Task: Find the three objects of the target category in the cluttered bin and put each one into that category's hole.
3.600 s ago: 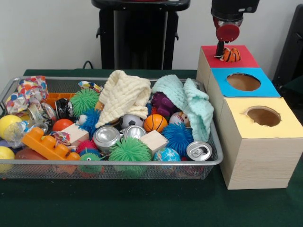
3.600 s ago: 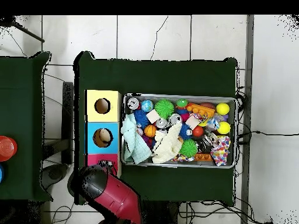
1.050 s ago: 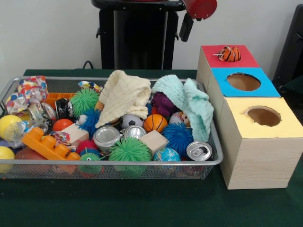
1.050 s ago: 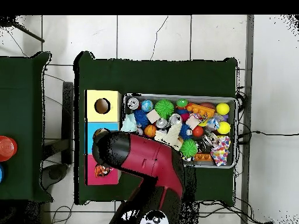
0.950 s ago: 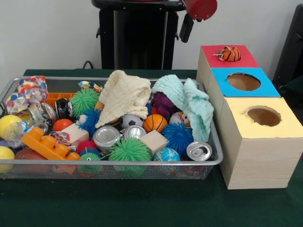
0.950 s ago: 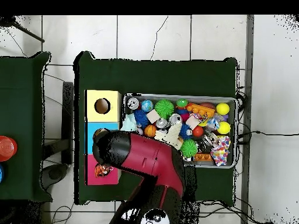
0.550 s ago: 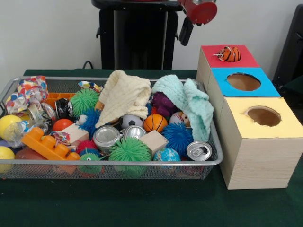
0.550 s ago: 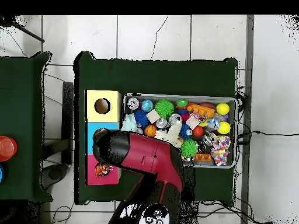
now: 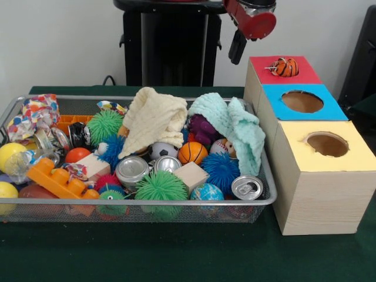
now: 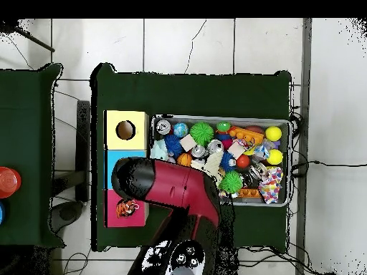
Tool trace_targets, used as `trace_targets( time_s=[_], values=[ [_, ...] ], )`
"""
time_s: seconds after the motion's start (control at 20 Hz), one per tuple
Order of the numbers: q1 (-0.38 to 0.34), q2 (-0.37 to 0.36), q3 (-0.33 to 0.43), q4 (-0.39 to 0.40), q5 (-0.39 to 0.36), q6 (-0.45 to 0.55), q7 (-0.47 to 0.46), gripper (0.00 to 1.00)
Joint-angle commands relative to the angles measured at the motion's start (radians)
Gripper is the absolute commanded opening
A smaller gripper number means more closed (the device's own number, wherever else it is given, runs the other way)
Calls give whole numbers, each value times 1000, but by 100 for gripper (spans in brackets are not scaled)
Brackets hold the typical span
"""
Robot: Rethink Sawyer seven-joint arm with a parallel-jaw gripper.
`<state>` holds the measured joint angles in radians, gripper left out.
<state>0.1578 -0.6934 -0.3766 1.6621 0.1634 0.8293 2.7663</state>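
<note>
Overhead view: arm over cloths, blue box.

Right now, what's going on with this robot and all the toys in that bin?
A red and black robot arm is sorting items from a cluttered wire bin into a row of boxes with holes. Its gripper hangs above the bin's far right corner, near the red-topped box, with nothing visibly in it. An orange striped ball sits on the red box's top, apparently at its hole, not dropped through. The blue box and yellow box holes look empty from the front.
</note>
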Motion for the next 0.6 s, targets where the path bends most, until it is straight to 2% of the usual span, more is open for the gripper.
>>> trace_targets(
  time_s=[0.05,0.6],
  values=[
    [-71,97,123,39,-111,-187,-100,0],
    [-147,174,163,11,-225,-347,-114,0]
  ],
)
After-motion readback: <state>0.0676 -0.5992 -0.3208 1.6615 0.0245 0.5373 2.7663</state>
